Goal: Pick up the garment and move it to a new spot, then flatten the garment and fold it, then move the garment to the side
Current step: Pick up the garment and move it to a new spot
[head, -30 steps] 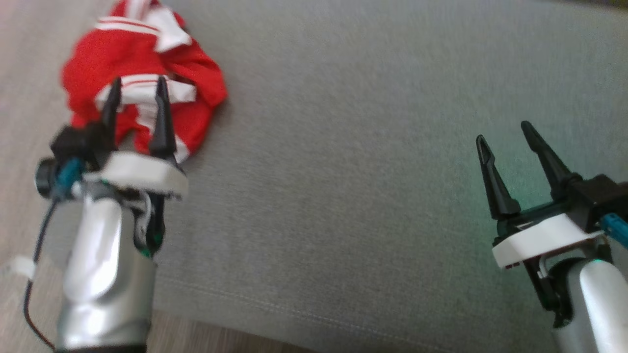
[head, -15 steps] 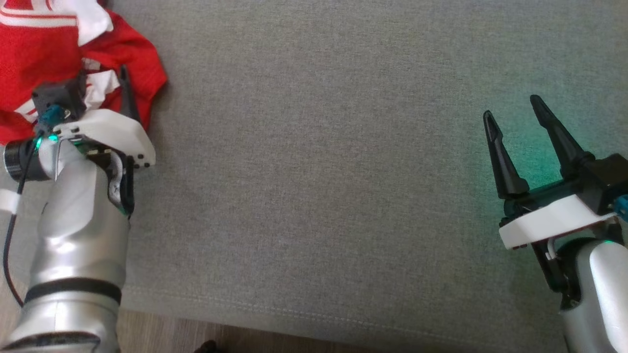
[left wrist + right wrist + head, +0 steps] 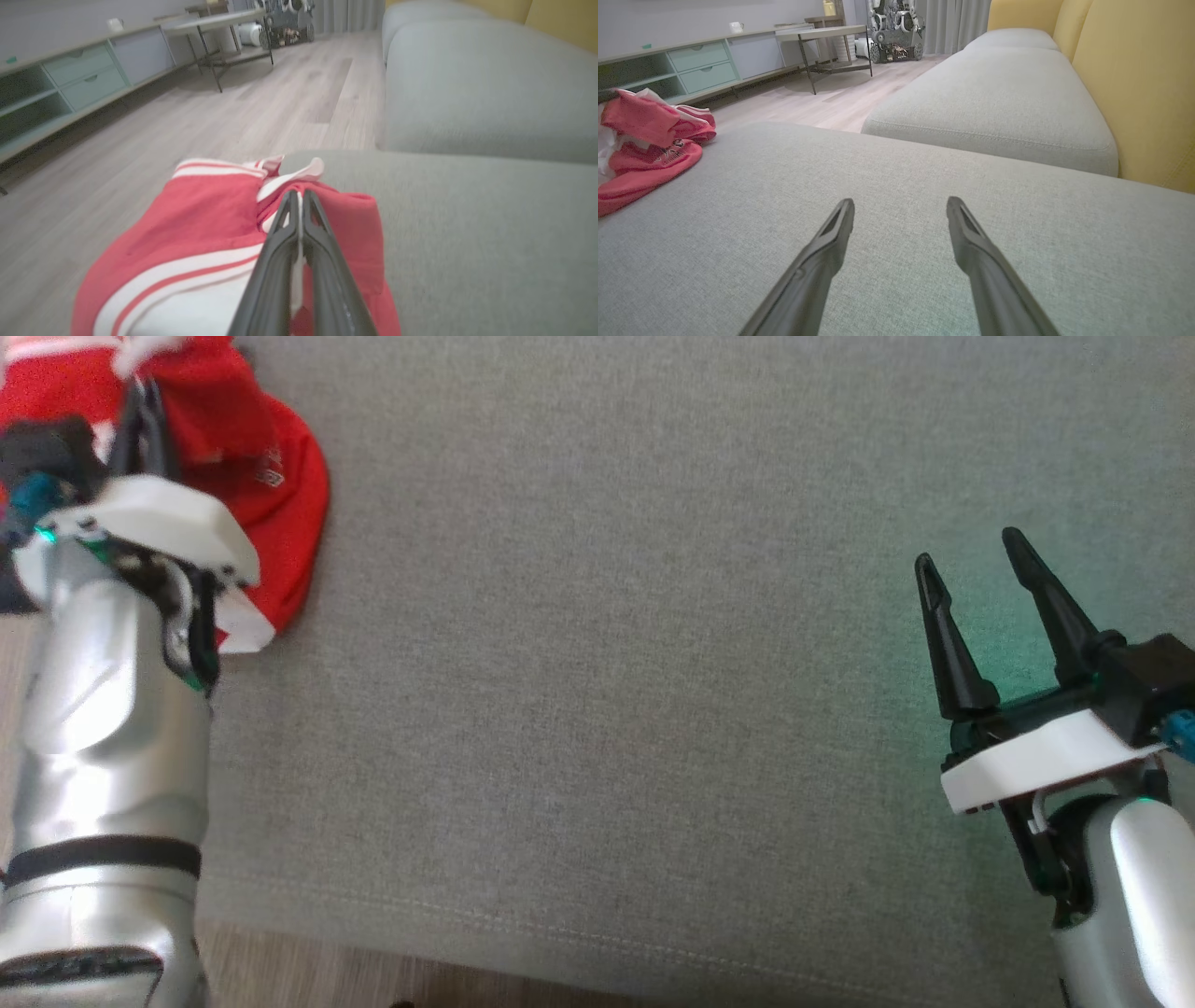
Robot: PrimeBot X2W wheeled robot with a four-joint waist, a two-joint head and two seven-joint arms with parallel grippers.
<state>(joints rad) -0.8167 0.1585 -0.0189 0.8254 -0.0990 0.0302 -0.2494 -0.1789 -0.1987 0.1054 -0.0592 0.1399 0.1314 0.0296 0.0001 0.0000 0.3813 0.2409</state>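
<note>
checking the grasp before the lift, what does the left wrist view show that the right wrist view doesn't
Left wrist view: the left gripper shut on a white fold of the red and white garment, which lies at the corner of the grey cushion, next to the wooden floor.
Right wrist view: the right gripper open over bare cushion, the yellow backrest, and the garment crumpled at that view's far left.
Both: the garment, the cushion, the wooden floor and the cabinet with drawers.
</note>
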